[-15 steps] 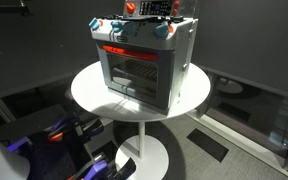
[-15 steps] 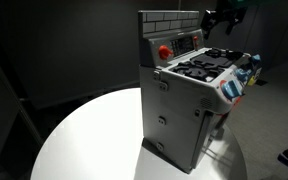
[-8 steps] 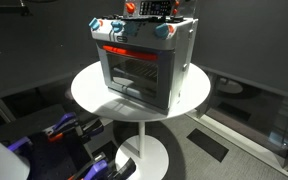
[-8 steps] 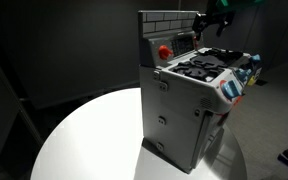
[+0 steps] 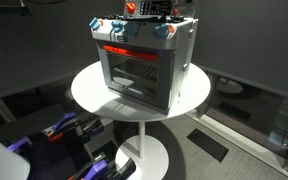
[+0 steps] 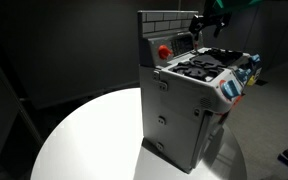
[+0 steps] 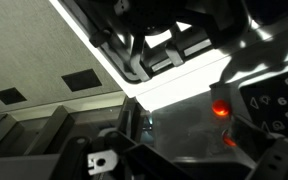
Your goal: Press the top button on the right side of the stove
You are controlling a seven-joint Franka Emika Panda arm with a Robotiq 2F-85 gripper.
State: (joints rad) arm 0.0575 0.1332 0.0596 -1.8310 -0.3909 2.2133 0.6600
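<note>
1. One round white table (image 5: pixel 89 92) carries everything and lies well below the gripper. In both exterior views its top has a broad bare margin around the stove, widest on the side facing away from the gripper (image 6: pixel 79 140).
2. The stove (image 5: pixel 144 72) stands upright near the table's middle, directly under the gripper. The exterior view that faces its glass door shows the red strip (image 5: pixel 122 49) and the blue-white knobs (image 5: pixel 164 32). The exterior view from the side shows instead its grey side wall (image 6: pixel 179 115), the black cooktop (image 6: pixel 206 66) and the brick-patterned back panel (image 6: pixel 169 20).
3. The gripper (image 6: pixel 203 26) hangs over the rear of the cooktop, just in front of the back panel. Compared with a second ago it has shifted sideways toward that panel; against half a second ago it has barely moved. It is dark and small against the background, so I cannot tell how far its fingers are parted. In the door-facing view it merges with the dark parts on top of the stove.
4. A round red button (image 6: pixel 165 52) sits on the back panel, lower than the gripper and apart from it.
5. The wrist view shows two round red buttons (image 7: pixel 220 110) close to the gripper. Whether anything touches them cannot be told.
</note>
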